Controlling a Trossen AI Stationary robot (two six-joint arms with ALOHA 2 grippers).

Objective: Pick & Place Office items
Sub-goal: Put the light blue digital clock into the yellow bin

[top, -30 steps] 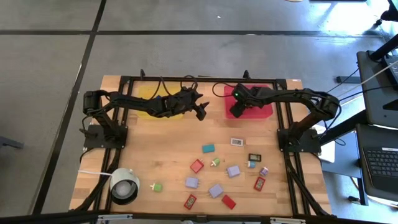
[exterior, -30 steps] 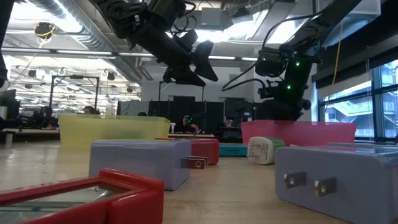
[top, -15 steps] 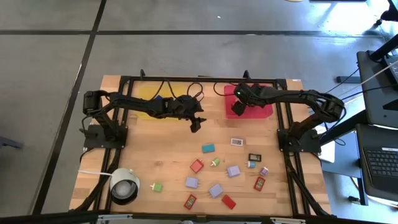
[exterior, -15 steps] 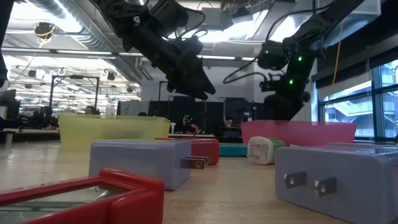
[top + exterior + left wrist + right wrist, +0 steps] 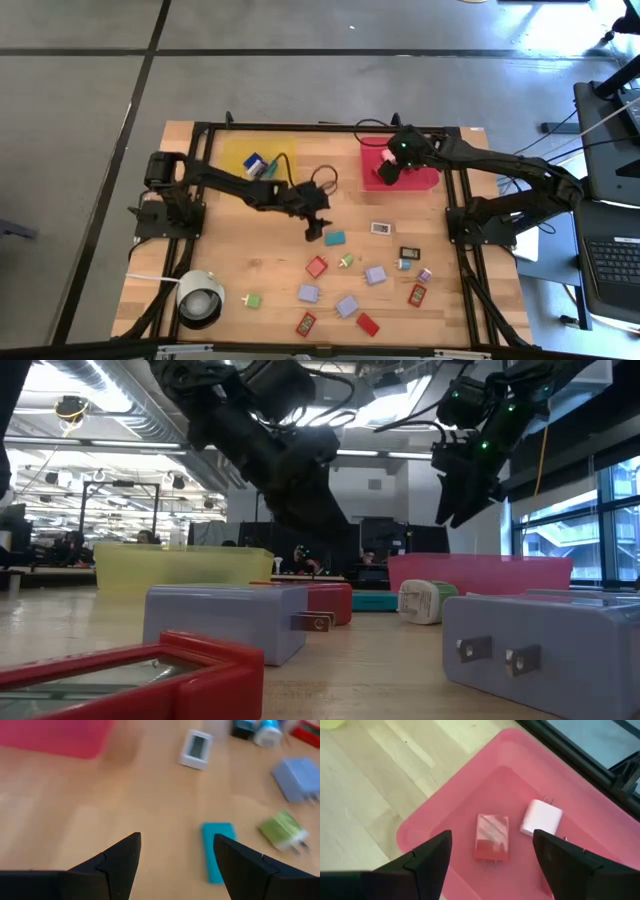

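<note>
Several small office items lie scattered on the wooden table's near right part. Among them are a teal block (image 5: 335, 238) (image 5: 216, 851), a white one (image 5: 196, 749), a green plug (image 5: 284, 830) and a lilac block (image 5: 300, 777). My left gripper (image 5: 313, 233) (image 5: 175, 836) hovers open just left of the teal block, slanting down. My right gripper (image 5: 385, 175) (image 5: 491, 832) hangs open above the red tray (image 5: 425, 175). A red plug block (image 5: 492, 844) and a pale pink one (image 5: 541, 817) lie flat on the tray's floor.
The yellow tray (image 5: 235, 155) at the far left holds a blue and a white item (image 5: 256, 165). A white cylinder (image 5: 200, 298) stands at the near left corner. More red, lilac and green items (image 5: 346, 305) lie toward the near edge. Black frame rails (image 5: 462, 215) border the table.
My left gripper has swung from beside the yellow tray toward the table's near edge and down, nearing the teal block, and has turned as it went. My right gripper has risen out of the red tray.
</note>
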